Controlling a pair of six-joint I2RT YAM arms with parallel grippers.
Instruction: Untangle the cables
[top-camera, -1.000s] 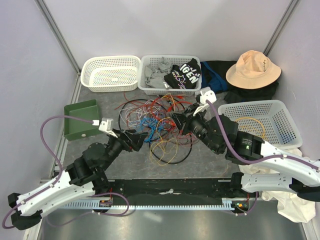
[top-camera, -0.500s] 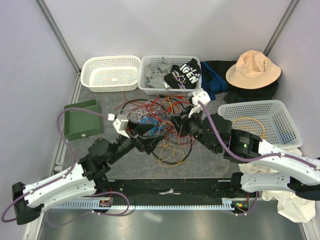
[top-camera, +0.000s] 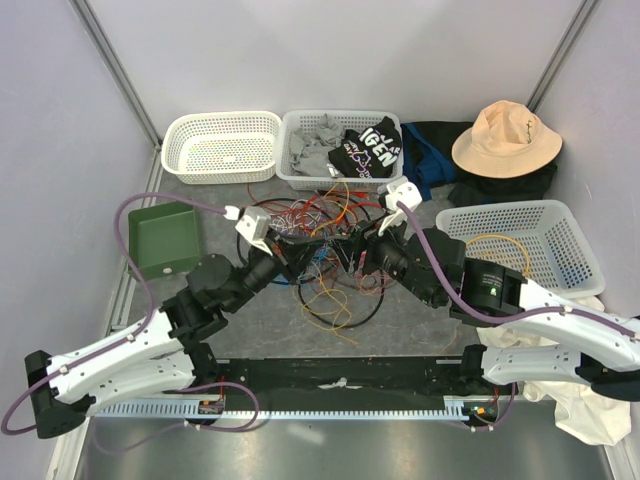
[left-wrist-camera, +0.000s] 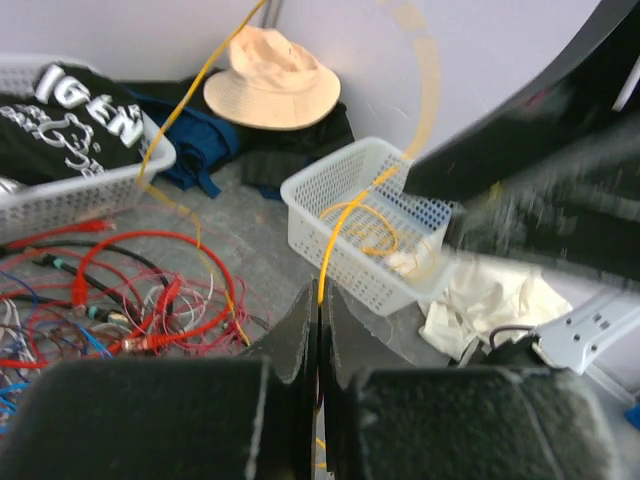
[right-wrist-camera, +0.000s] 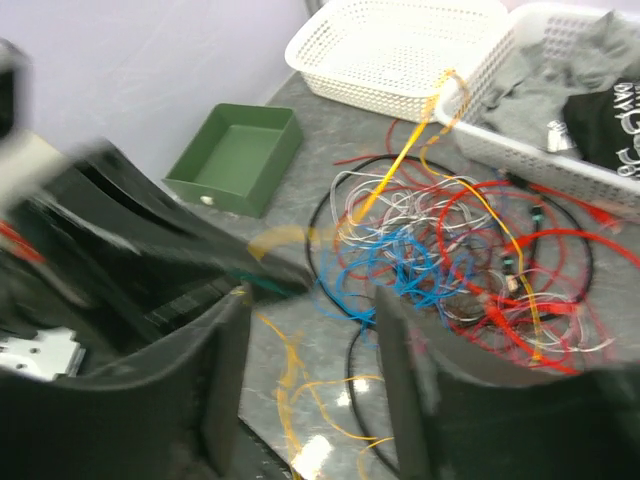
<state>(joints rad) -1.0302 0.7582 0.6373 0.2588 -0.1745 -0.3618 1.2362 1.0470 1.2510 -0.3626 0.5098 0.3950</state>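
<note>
Just in front of the basket of clothes (top-camera: 292, 176), on the grey table (top-camera: 420, 318), the cables (top-camera: 322, 222) lie in a loose tangle. Red, blue, white, orange and black loops cross over one another, and a few orange and black strands trail out on the side away from the basket. Both arms reach out high above this heap from the near edge.

The left gripper (top-camera: 305, 246) sits over the tangle. In its wrist view its fingers (left-wrist-camera: 296, 330) are pressed together with almost no gap, pinching a thin yellow cable (left-wrist-camera: 320, 290) that rises in a loose arc from between them. The right gripper (top-camera: 347, 252) is just beside it, nearly tip to tip. Its own camera shows the two fingers (right-wrist-camera: 225, 370) spread wide — nothing sits between them, only blurred yellow loops and the table beyond.

To the left of the clothes basket stands an empty white basket (top-camera: 222, 172), with a green tray (top-camera: 165, 240) in front of that. To the right of the clothes basket are dark garments and a tan hat (top-camera: 505, 135). In front of the hat is another white basket (top-camera: 512, 207) with a yellow coil (top-camera: 500, 246) inside.
</note>
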